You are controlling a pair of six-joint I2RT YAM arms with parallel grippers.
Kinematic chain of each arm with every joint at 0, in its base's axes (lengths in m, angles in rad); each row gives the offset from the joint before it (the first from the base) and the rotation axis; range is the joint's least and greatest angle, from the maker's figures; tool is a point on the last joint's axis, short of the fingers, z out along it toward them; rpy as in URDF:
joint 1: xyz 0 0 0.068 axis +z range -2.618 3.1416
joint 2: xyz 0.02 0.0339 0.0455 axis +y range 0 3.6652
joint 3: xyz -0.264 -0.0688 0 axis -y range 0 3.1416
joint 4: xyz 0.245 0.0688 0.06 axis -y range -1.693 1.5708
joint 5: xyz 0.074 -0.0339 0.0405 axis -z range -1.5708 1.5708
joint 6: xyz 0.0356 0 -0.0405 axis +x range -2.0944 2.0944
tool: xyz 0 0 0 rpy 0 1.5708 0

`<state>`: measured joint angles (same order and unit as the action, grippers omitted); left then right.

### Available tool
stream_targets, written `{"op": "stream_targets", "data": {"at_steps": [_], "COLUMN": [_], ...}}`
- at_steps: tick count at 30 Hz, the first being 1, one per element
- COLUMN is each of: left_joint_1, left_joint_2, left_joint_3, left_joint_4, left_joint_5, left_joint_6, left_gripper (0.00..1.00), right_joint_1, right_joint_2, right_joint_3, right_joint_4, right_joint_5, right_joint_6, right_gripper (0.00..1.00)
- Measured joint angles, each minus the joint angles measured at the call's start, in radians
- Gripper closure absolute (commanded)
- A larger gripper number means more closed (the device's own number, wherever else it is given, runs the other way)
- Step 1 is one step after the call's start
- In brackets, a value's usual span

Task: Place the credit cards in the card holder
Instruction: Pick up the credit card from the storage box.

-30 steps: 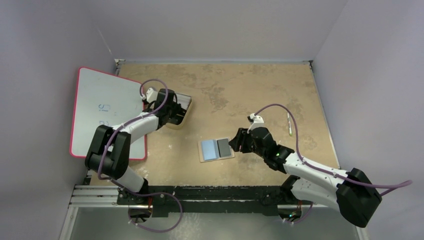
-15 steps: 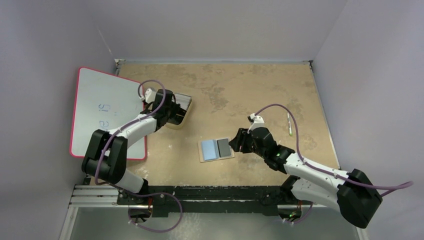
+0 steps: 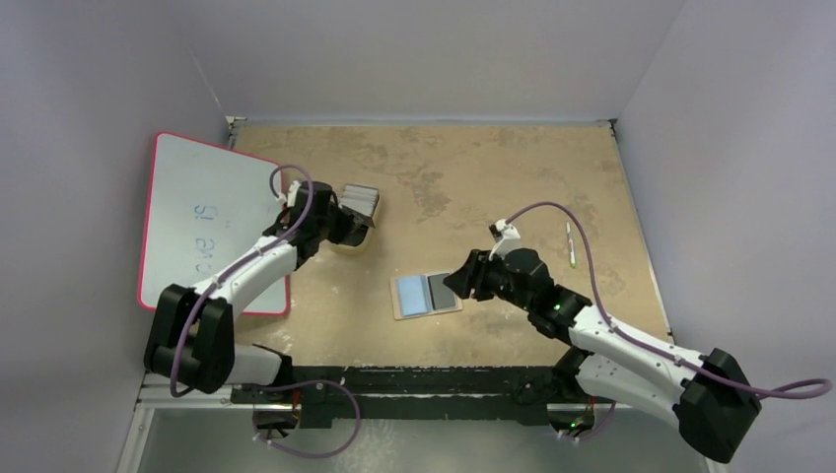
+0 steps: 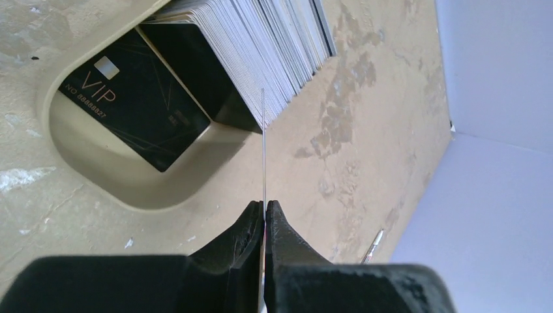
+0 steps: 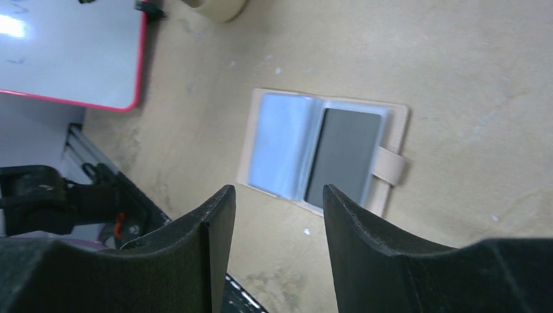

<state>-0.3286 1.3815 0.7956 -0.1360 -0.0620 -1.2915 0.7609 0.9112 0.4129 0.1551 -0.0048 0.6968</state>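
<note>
Card [image 4: 263, 150] edge-on in tight-closed left pincer [image 4: 264, 205]; right pincer [image 5: 277, 192] agape, empty, beside card holder [image 5: 280, 145].

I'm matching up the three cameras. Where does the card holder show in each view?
Top: the card holder lies open just below the middle.
Left wrist: not in it.
Right wrist: open, just above the middle.
Shared landmark: the tray, left of centre from the top, at left in the left wrist, at the top edge in the right wrist.
</note>
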Motion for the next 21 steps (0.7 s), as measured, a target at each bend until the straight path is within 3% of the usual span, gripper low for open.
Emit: {"op": "stream_targets", "data": {"at_steps": [7, 12, 21], "left_joint_1": [0.000, 0.000, 0.000], "left_joint_2": [-0.100, -0.154, -0.209], "left_joint_3": [0.001, 0.000, -0.047], "left_joint_4": [-0.092, -0.095, -0.012], "left_joint_5": [0.043, 0.125, 0.428], "left_joint_6": [0.088, 0.218, 0.402], "left_gripper": [1.00, 1.00, 1.00], "right_joint_1": [0.000, -0.002, -0.072], "right_joint_2": [0.018, 0.119, 0.201], "right_joint_3": [0.053, 0.147, 0.335], "right_joint_4": [0.112, 0.115, 0.058], "right_joint_5": [-0.095, -0.135, -0.232], "right_joint_6": [0.049, 0.040, -0.082], "right_gripper": [0.45, 0.44, 0.47]}}
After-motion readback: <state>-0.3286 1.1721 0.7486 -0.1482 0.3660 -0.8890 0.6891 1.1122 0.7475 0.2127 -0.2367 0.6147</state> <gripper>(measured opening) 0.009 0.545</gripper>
